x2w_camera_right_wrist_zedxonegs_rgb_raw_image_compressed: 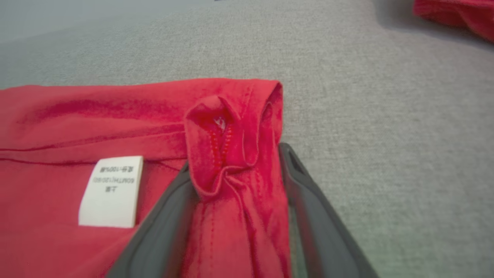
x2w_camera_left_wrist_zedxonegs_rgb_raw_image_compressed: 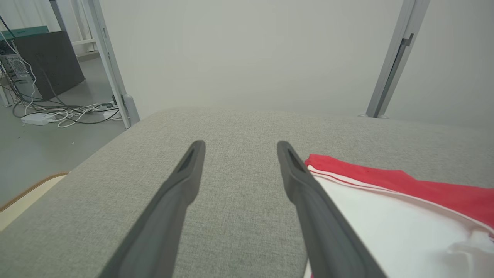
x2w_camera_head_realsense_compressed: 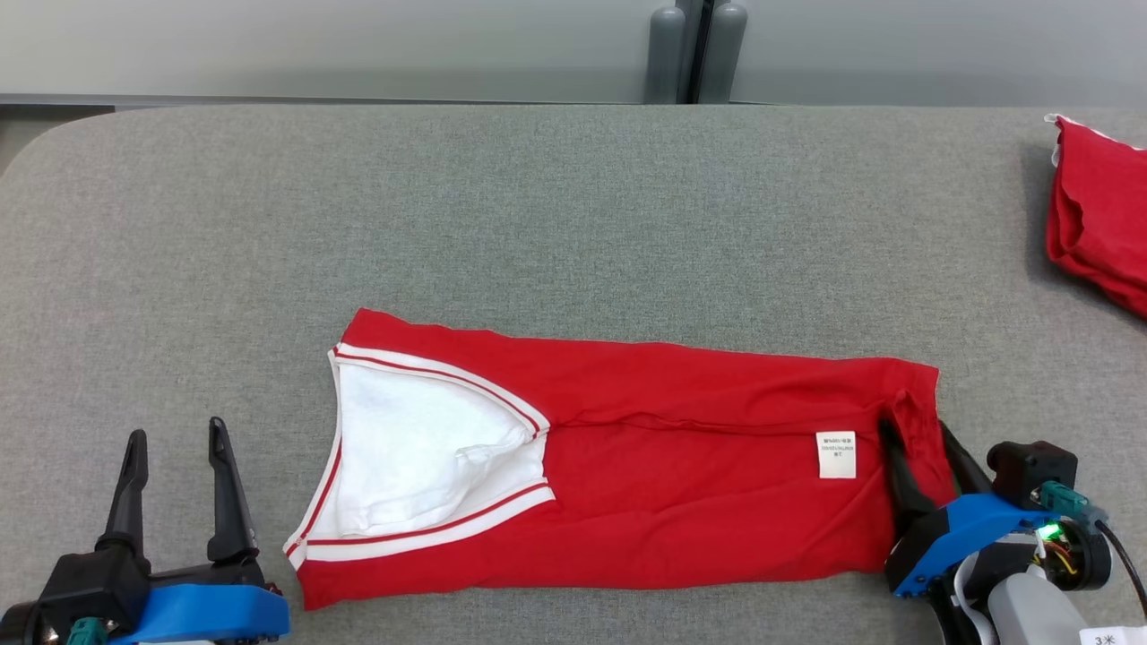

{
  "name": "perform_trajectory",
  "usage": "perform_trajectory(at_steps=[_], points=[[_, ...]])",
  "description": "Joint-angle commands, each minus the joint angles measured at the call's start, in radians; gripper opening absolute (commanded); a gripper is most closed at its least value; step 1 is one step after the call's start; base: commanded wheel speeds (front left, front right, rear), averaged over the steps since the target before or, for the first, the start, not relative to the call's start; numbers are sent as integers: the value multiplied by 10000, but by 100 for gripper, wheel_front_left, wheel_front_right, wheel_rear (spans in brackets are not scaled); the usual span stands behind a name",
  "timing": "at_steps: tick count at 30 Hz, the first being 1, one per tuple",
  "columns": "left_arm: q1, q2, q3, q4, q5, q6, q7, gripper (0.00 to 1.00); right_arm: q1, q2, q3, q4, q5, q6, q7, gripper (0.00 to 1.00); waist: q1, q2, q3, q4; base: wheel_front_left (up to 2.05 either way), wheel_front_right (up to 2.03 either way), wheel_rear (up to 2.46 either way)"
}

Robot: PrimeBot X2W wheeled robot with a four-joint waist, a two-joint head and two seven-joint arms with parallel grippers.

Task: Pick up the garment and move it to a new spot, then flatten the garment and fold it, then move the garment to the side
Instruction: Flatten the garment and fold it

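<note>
**Head view: a red garment lies on the grey counter**

In the head view we see the red garment [x2w_camera_head_realsense_compressed: 681, 466] lying flat on the counter [x2w_camera_head_realsense_compressed: 538, 206]. It is near the front edge, about in the middle. It is folded into one long strip that runs from left to right. At its left end we see the white inside [x2w_camera_head_realsense_compressed: 421, 448]. Near its right end there is a small white label [x2w_camera_head_realsense_compressed: 835, 454].

The left jaws are spread wide with nothing in them. They sit at the lower left, near the left end of the garment but not touching it. In the left wrist view we see bare counter between them.

The right jaws are at the right end of the garment. In the right wrist view a bunched-up bit of the red garment lies between them. They are spread wide, and we see a small gap beside the bunch, so they are not squeezing it.

Another red cloth [x2w_camera_head_realsense_compressed: 1098, 215] lies at the far right edge of the counter, well apart from the garment.
</note>
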Motion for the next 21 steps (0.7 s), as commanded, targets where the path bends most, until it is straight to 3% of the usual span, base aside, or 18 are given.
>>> perform_trajectory(at_steps=[1, 2, 8, 17, 21], points=[[-48, -18, 41, 55, 100, -31, -23, 100, 319, 163, 175, 175, 139, 10, 7, 20, 0, 0, 0, 0, 0, 0, 0], [-92, -21, 51, 67, 143, -32, -23, 100, 362, 197, 234, 166, 213, 14, -36, 0, 0, 0, -4, -1, 0, 0, 0], [-39, -25, 68, 78, 234, 71, -23, 100, 346, 34, 232, 63, 646, 4, -356, 0, 0, 0, -138, -133, 0, 0, 0], [230, -23, -150, -41, 350, 193, -23, 100, -238, -1170, -1078, 346, 756, 2, -379, 0, 0, 0, -528, -350, 0, 0, 0], [302, -22, -95, -12, 366, 155, -23, 100, -409, -1420, -1324, 342, 499, 4, -51, 0, 0, 0, -647, -447, 0, 0, 0]])
